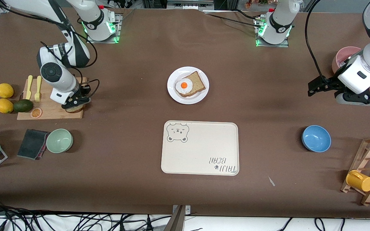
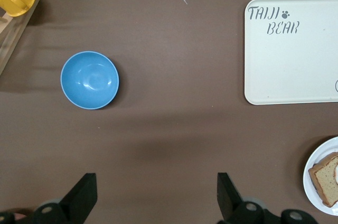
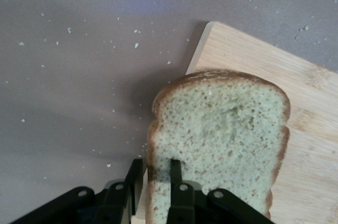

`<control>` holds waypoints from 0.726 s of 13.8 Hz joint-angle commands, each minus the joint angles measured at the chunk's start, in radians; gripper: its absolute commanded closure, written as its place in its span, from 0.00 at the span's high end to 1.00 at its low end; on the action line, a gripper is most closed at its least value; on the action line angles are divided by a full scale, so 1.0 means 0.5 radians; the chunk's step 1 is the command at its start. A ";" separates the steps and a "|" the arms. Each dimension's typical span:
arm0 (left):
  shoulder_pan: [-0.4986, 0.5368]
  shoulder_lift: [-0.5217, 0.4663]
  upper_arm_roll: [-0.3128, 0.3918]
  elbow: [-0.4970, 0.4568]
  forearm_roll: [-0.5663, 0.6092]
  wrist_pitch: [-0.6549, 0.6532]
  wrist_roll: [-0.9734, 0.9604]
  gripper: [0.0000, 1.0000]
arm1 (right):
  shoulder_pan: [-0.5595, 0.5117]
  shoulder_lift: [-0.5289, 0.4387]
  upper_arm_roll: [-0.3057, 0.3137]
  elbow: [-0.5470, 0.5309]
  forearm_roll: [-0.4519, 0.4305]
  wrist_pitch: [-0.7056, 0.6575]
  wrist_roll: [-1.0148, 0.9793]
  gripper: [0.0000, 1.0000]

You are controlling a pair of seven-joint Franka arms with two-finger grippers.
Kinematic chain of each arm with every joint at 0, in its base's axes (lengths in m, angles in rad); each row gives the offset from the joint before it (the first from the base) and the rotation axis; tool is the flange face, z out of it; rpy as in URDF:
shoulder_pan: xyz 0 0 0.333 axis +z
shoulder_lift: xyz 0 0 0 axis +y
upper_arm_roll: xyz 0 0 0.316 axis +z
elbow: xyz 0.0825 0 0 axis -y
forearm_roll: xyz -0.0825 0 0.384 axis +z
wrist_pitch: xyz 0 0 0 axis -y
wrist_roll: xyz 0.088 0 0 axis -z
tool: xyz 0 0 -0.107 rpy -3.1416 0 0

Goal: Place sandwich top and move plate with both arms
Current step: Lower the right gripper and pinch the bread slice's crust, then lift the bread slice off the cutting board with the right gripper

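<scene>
The sandwich top [image 1: 74, 109], a plain brown bread slice, lies at a corner of a wooden cutting board [image 1: 52, 110] at the right arm's end of the table. My right gripper [image 1: 75, 104] is down on it. In the right wrist view the right gripper [image 3: 156, 167] is part open around the crust edge of the slice [image 3: 227, 129], one finger on each face. The small white plate [image 1: 173, 94] holds a bread slice with a fried egg [image 1: 188, 85] at mid-table. My left gripper [image 1: 361, 100] is open and empty over bare table [image 2: 157, 195] at the left arm's end.
A cream bear tray [image 1: 201, 150] lies nearer the camera than the plate. A blue bowl [image 1: 316, 138], a pink bowl [image 1: 344, 56] and a mug rack [image 1: 369, 173] stand at the left arm's end. A green bowl [image 1: 59, 140], sponge, lemons and avocado lie around the cutting board.
</scene>
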State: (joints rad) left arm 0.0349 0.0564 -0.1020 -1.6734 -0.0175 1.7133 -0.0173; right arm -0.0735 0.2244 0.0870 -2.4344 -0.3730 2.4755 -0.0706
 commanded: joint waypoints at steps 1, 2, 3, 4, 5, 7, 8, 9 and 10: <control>0.007 -0.005 -0.011 0.036 0.038 -0.043 0.010 1.00 | 0.003 0.033 0.001 -0.034 -0.049 0.071 0.058 0.27; 0.007 -0.002 -0.011 0.036 0.038 -0.043 0.010 1.00 | 0.006 0.036 0.001 -0.034 -0.049 0.071 0.070 0.27; 0.007 -0.002 -0.011 0.036 0.038 -0.043 0.010 1.00 | 0.003 0.042 0.001 -0.034 -0.085 0.074 0.107 0.27; 0.007 -0.002 -0.011 0.036 0.038 -0.046 0.010 1.00 | 0.003 0.042 0.001 -0.034 -0.143 0.074 0.150 0.27; 0.007 -0.002 -0.011 0.036 0.038 -0.043 0.010 1.00 | 0.003 0.042 0.004 -0.034 -0.183 0.074 0.178 0.21; 0.010 -0.005 -0.011 0.036 0.035 -0.046 0.010 1.00 | 0.003 0.048 0.004 -0.028 -0.190 0.074 0.178 0.01; 0.010 -0.002 -0.008 0.036 0.038 -0.046 0.010 1.00 | 0.003 0.051 0.004 -0.025 -0.190 0.074 0.178 0.00; 0.010 -0.002 -0.008 0.036 0.038 -0.043 0.010 1.00 | 0.003 0.054 0.004 -0.025 -0.190 0.071 0.178 0.00; 0.010 -0.002 -0.008 0.036 0.038 -0.043 0.010 1.00 | 0.003 0.054 0.004 -0.018 -0.187 0.068 0.178 0.00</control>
State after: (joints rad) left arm 0.0349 0.0564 -0.1021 -1.6734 -0.0175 1.7118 -0.0173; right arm -0.0726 0.2298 0.0906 -2.4361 -0.4415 2.4818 -0.0067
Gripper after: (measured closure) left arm 0.000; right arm 0.943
